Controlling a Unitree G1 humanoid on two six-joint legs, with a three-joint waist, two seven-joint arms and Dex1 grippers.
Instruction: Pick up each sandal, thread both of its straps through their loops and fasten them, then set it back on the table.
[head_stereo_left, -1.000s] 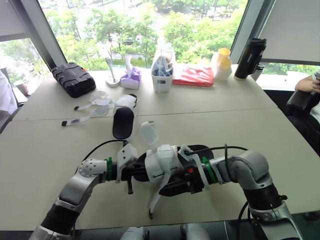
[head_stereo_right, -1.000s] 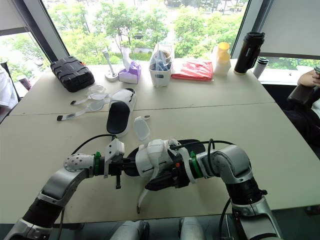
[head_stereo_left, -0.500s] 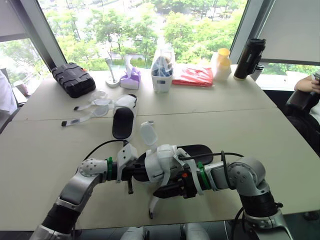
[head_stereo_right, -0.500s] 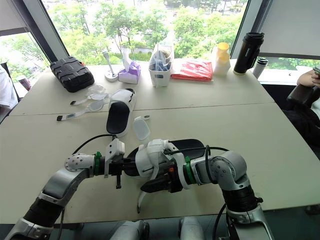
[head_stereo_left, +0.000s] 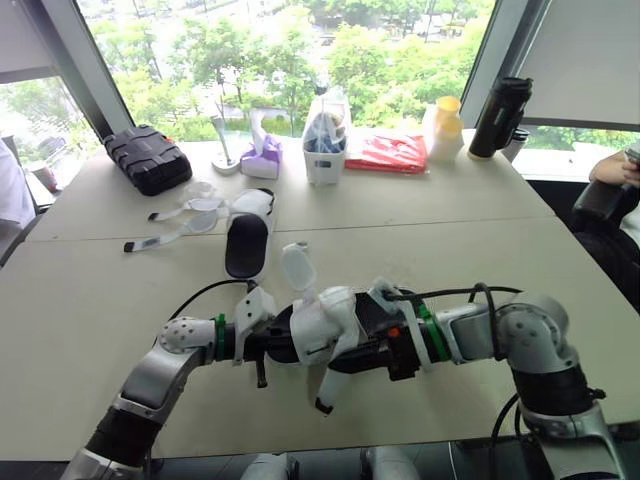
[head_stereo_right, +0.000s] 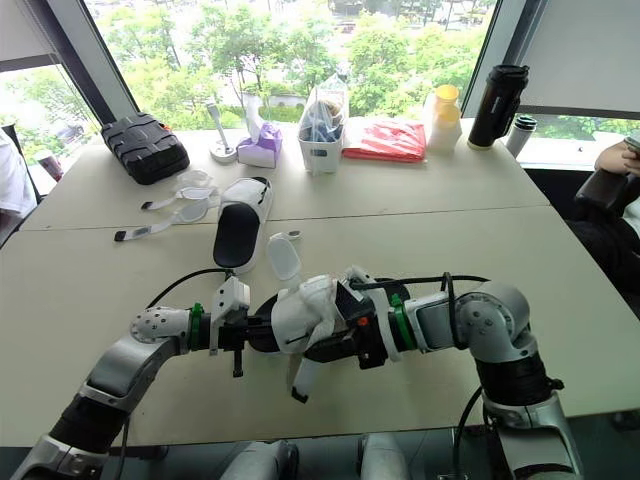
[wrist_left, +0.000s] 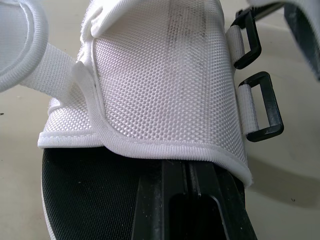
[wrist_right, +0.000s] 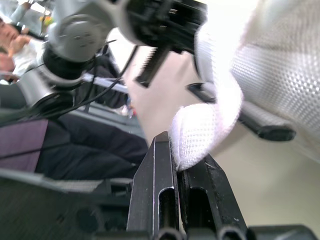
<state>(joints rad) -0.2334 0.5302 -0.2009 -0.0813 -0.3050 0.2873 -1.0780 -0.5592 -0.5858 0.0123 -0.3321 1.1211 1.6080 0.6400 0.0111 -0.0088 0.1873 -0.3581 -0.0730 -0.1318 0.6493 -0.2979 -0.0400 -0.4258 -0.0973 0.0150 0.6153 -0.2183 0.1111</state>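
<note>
I hold a sandal (head_stereo_left: 322, 322) with a black sole and white mesh upper just above the table's near part. My left gripper (wrist_left: 187, 175) is shut over the footbed at the sandal's left end (head_stereo_left: 272, 343), tucked under the upper's edge. My right gripper (wrist_right: 177, 165) is shut on a white strap (wrist_right: 200, 135), pinching it at the near side of the upper. The strap's free end (head_stereo_left: 326, 398) hangs down. Two black loops (wrist_left: 260, 112) stick out at the upper's side. The second sandal (head_stereo_left: 247, 238) lies farther back on the table with its straps (head_stereo_left: 165, 225) spread open.
Along the far edge stand a black case (head_stereo_left: 147, 158), a purple tissue holder (head_stereo_left: 262, 155), a white bin (head_stereo_left: 325, 140), a red packet (head_stereo_left: 386, 152), yellow cups (head_stereo_left: 444, 125) and a black flask (head_stereo_left: 498, 115). A person's arm (head_stereo_left: 612, 165) rests at the right edge.
My right gripper has gone from open to shut, taking hold of the white strap. The right arm swung its elbow outward, and the strap's end shifted right. The left gripper kept its hold.
</note>
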